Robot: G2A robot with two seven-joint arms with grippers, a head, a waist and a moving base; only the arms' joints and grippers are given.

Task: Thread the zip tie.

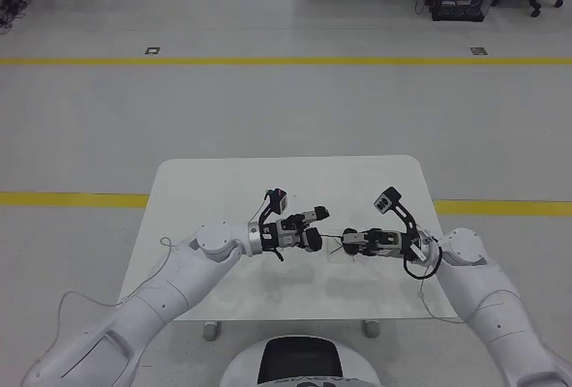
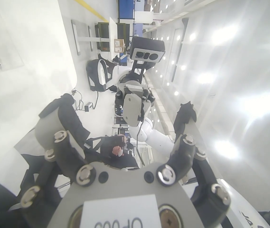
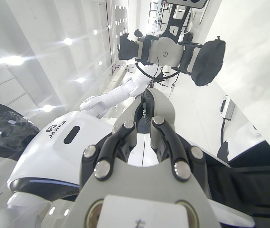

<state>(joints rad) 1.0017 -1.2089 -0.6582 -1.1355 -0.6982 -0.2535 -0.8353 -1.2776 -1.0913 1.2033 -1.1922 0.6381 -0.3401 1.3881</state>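
A thin black zip tie (image 1: pixel 335 237) spans the small gap between my two grippers above the middle of the white table (image 1: pixel 218 193). My right gripper (image 3: pixel 146 94) is shut on one end of it, and the strap (image 3: pixel 155 71) sticks out past the fingertips toward the left gripper. My left gripper (image 2: pixel 124 104) faces it a short way off, open, with its black pads (image 3: pixel 208 62) spread on either side of the strap's tip. In the top view the left gripper (image 1: pixel 321 225) and the right gripper (image 1: pixel 349 239) point at each other, almost touching.
The table top (image 2: pixel 18 48) lies well below both grippers, with bare surface all round them. Its front edge (image 1: pixel 286 320) is close to the arms. Yellow floor lines (image 1: pixel 63 199) run behind the table.
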